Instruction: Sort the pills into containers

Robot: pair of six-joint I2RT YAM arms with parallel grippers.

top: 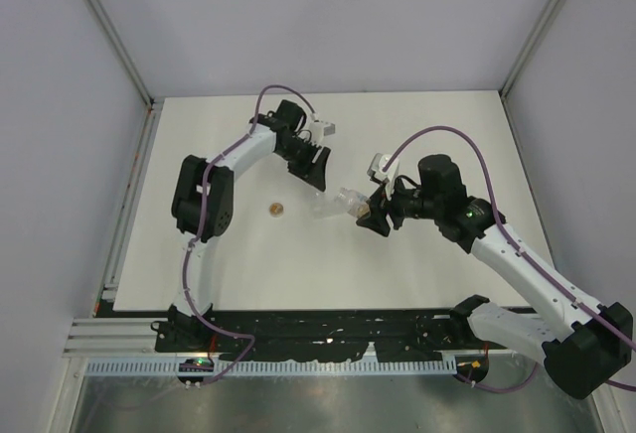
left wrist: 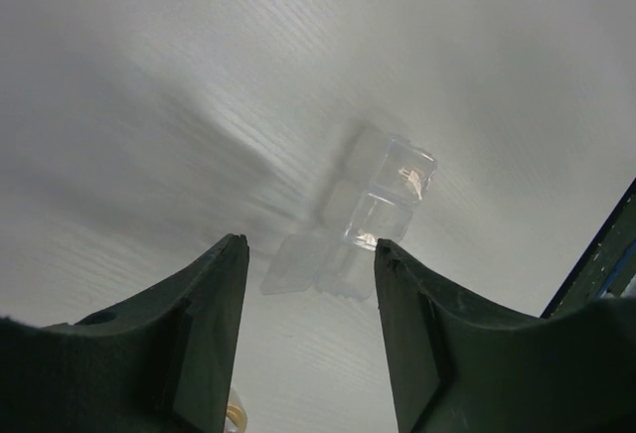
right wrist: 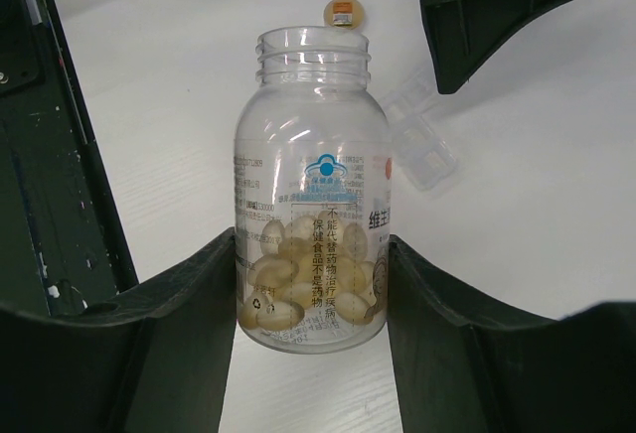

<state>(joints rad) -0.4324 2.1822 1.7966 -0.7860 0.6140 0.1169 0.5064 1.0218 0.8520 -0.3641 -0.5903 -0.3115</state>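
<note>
Right jaws clamped on bottle point(right wrist: 310, 185) of pale pills point(right wrist: 298, 289), left jaws spread empty near clear box point(left wrist: 390, 205), well inside table point(top: 417, 274) edges

The bottle point(right wrist: 310, 115) is clear plastic, printed with dark lettering and a blue-and-white logo; the capsules point(right wrist: 298, 289) inside are pale yellow; the pill organiser point(right wrist: 425, 145) is colourless and see-through; the small round disc point(right wrist: 344, 11) is orange-brown; the right gripper point(right wrist: 311, 237) and left gripper point(left wrist: 310, 242) are dark green-black; the table point(right wrist: 169, 75) is plain white.
</note>
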